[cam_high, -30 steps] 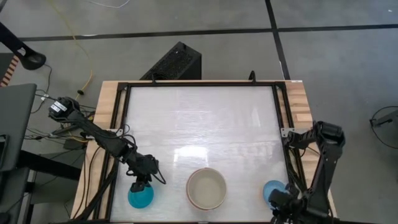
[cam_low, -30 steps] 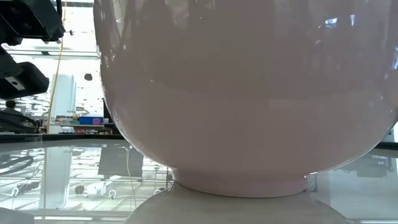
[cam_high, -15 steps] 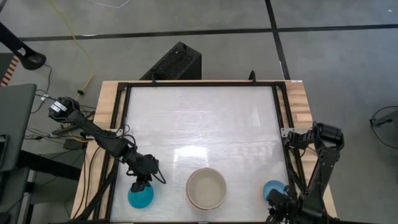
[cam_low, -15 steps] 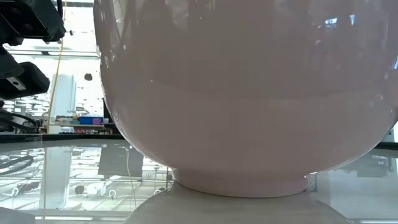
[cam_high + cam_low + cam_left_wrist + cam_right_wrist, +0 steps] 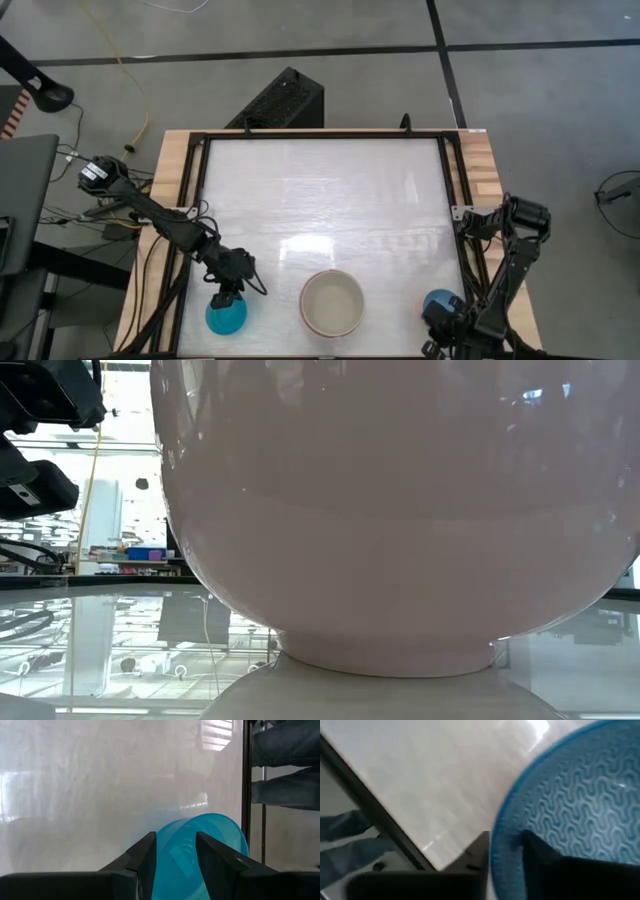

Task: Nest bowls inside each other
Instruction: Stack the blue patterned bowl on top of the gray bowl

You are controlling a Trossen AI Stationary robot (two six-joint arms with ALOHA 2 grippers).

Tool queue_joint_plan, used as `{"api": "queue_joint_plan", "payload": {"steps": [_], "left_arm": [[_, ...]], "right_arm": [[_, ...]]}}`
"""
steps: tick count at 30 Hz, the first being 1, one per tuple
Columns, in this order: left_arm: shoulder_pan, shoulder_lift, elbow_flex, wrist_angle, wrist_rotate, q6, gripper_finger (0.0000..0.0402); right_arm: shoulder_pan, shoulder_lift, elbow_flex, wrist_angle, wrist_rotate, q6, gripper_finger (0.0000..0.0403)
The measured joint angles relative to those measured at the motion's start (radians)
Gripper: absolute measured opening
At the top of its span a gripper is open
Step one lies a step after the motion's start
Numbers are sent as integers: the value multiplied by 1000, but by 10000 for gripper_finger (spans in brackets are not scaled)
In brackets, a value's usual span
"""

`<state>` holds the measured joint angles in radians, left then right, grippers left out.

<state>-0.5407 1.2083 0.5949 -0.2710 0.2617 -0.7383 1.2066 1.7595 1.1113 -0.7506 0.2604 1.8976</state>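
Note:
A large cream bowl [image 5: 332, 303] stands near the table's near edge, its inside grey-beige; in the low view the same bowl [image 5: 400, 510] fills the frame. To its left lies a teal bowl [image 5: 226, 318], with my left gripper [image 5: 228, 296] part open at its far edge. Right of the cream bowl, by the table's right frame, sits a light blue bowl [image 5: 438, 302] with a wavy pattern inside. My right gripper [image 5: 444, 326] is closing on that bowl's near edge. My left gripper is part open at the teal bowl's rim [image 5: 176, 836], which passes between the two fingers [image 5: 145, 855]. The fingers slant down from the far left. Whether the bowl is off the table, I cannot tell. My right gripper has the light blue bowl's rim [image 5: 501, 851] between its fingers, one finger [image 5: 540, 851] inside the bowl and one outside. The fingers come steeply from above at the bowl's near edge. The bowl's underside is out of sight.
A black metal frame [image 5: 455, 215] borders the white table top, with wooden strips outside it. The far half of the table [image 5: 320, 180] is bare. A person's legs in jeans [image 5: 285, 765] stand beyond the table's edge.
My right arm has sunk, and its gripper has gone down and a little toward the table's left, onto the light blue bowl's near edge. The bowls are where they were.

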Motion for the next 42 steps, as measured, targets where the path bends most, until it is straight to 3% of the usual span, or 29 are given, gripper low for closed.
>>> {"api": "queue_joint_plan", "payload": {"steps": [3, 7, 15, 23, 27, 32, 42], "left_arm": [[0, 0, 0, 0, -2, 0, 126], [0, 0, 0, 0, -7, 0, 126], [0, 0, 0, 0, -8, 1, 126], [0, 0, 0, 0, -12, 0, 126], [0, 0, 0, 0, -12, -2, 126], [0, 0, 0, 0, -13, -4, 126], [0, 0, 0, 0, -18, -9, 126]], "right_arm": [[-15, -4, -2, 28, 2, -67, 14], [-39, -29, -3, 57, 65, -106, 7], [-98, -173, -6, 45, 353, -217, 1], [-202, -305, -6, 85, 464, -454, 0], [-289, -346, -5, 249, 434, -701, 0], [-414, -347, -4, 446, 298, -951, 0], [-568, -258, -1, 606, 0, -1133, 0]]}}
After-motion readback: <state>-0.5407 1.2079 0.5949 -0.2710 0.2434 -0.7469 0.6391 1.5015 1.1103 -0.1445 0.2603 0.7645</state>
